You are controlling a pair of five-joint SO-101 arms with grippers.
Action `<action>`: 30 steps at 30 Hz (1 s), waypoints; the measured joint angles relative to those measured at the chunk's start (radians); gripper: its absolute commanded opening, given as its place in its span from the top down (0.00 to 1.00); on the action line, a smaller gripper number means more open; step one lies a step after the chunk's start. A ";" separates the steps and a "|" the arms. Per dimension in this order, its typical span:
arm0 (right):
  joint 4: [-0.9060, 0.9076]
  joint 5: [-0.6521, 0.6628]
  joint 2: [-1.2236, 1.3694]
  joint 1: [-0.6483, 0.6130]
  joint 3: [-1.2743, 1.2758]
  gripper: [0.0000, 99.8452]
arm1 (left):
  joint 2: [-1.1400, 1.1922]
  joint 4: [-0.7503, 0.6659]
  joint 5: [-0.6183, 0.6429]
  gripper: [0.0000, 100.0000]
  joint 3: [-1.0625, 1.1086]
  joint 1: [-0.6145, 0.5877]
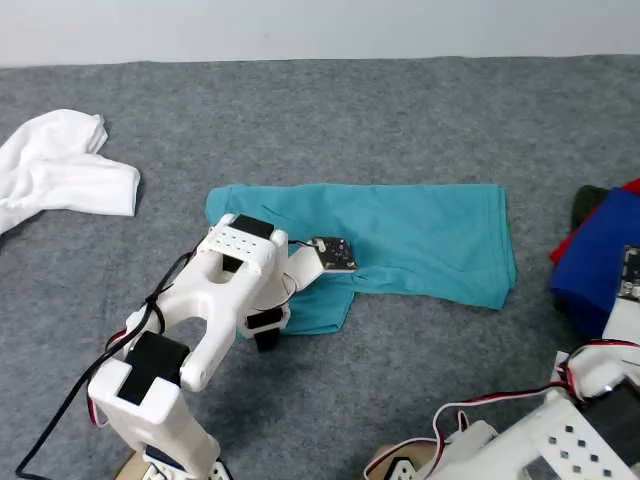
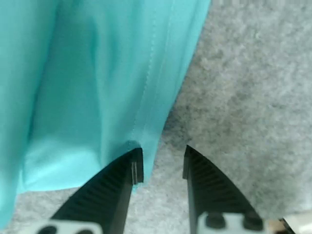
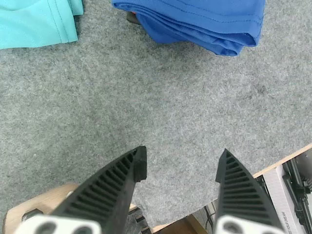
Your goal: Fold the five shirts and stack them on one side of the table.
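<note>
A teal shirt (image 1: 400, 240) lies flat across the middle of a desk (image 1: 400, 110) covered in grey felt. It is folded into a long band, with a shorter flap hanging toward the arms at one end. The left claw (image 1: 268, 332) points down at the corner of that flap. Seen from its wrist, the left claw (image 2: 163, 156) is narrowly parted and holds nothing. One finger (image 2: 122, 180) sits at the hem of the teal shirt (image 2: 87, 87), and the other is over bare felt just beside the cloth. Well apart from the teal shirt, past its flap end, a crumpled white shirt (image 1: 60, 175) lies loose. Past the teal shirt's other end is a small pile at the desk's edge: a folded blue shirt (image 1: 600, 255) on top, with red cloth (image 1: 562, 250) and dark cloth (image 1: 590, 205) showing beneath it. The right claw (image 3: 183, 161) is spread wide and empty. It hangs over bare felt near the blue shirt (image 3: 204, 22), with a corner of the teal shirt (image 3: 34, 22) farther off.
</note>
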 measured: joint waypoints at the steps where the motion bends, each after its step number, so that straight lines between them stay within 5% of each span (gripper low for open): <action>1: 0.000 0.000 0.000 0.000 0.000 0.76 | 0.000 -0.015 0.000 0.85 0.000 -0.005; 25: 0.000 0.000 0.000 0.000 0.000 0.76 | 0.060 -0.060 0.000 0.88 -0.075 -0.025; 30: 0.000 0.000 0.000 0.000 0.000 0.76 | 0.158 0.025 0.000 0.88 -0.195 -0.026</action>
